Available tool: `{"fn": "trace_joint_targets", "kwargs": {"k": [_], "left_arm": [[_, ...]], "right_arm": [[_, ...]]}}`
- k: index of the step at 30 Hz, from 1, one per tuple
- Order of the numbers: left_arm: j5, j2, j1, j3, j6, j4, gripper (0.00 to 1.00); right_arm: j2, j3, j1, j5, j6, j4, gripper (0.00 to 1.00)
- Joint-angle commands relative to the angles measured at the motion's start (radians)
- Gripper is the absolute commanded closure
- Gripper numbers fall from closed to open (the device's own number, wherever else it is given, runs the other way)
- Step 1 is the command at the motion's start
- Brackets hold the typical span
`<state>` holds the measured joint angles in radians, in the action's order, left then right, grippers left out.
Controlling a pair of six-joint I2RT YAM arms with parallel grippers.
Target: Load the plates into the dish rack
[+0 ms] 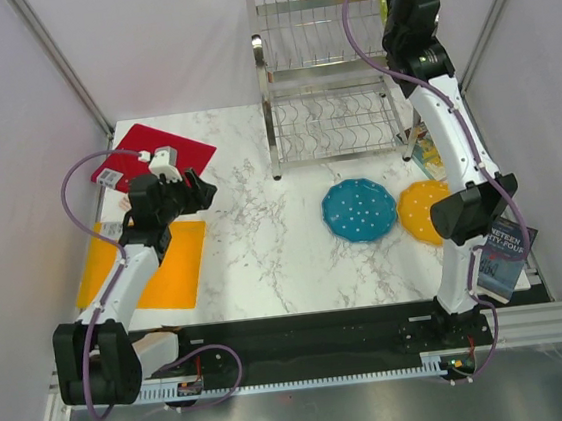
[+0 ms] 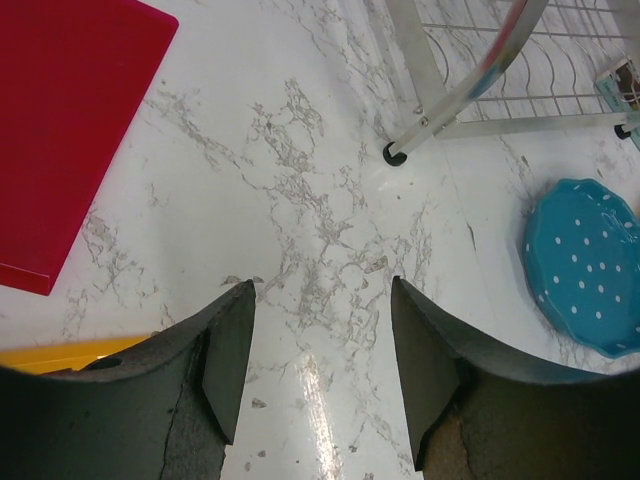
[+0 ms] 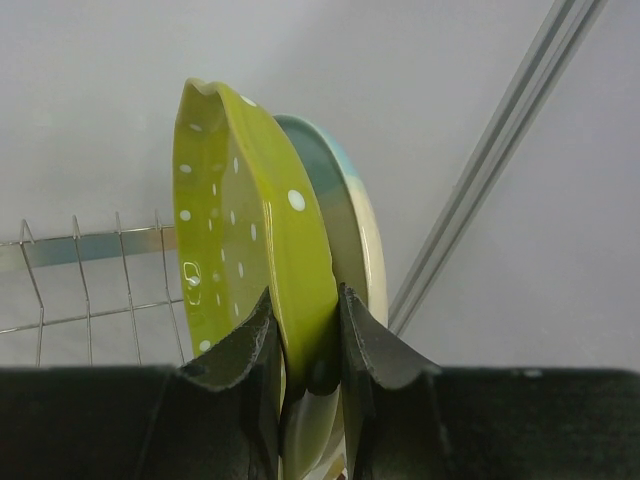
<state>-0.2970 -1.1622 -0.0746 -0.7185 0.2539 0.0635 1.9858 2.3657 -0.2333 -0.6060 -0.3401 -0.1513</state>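
four plates, counted across the views. two up in the air, two flat on the worktop (image 1: 265,252).

right hand (image 3: 305,320): clenched on the rim of one lime-green plate (image 3: 250,220), white-dotted, scalloped, held upright on edge. one cream-and-light-blue plate (image 3: 345,210) pressed right against its back, also on edge; cannot tell whether caught in the same grip or only leaning there. in the top view, raised high at the far right, above the right end of the dish rack (image 1: 331,115).

one dish rack only, shiny wire, two tiers, standing at the far middle of the worktop; thin upright wires of its top shelf visible low on the left of the right wrist view.

down on the marble: one blue plate (image 1: 359,210) with white dots, face up, in front of the rack; one orange plate (image 1: 422,211) just beside it on the right, partly hidden behind the right arm.

left hand (image 2: 322,330): released, fingers spread wide with nothing between them, hanging over bare marble on the left side, well apart from the plates.

also there: one red board (image 1: 154,153) at the far left, one orange mat (image 1: 151,264) nearer, one booklet (image 1: 502,253) at the right edge.
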Motion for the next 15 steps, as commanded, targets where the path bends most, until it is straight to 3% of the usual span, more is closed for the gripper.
{"fn": "trace_joint_targets", "kwargs": {"k": [1, 15], "left_arm": [[0.002, -0.017, -0.004, -0.005, 0.018, 0.058, 0.36], [0.015, -0.027, -0.004, -0.029, 0.013, 0.029, 0.36]], "right_arm": [[-0.005, 0.076, 0.022, -0.017, -0.013, 0.107, 1.0], [0.088, 0.084, 0.023, -0.043, -0.011, 0.131, 1.0]]}}
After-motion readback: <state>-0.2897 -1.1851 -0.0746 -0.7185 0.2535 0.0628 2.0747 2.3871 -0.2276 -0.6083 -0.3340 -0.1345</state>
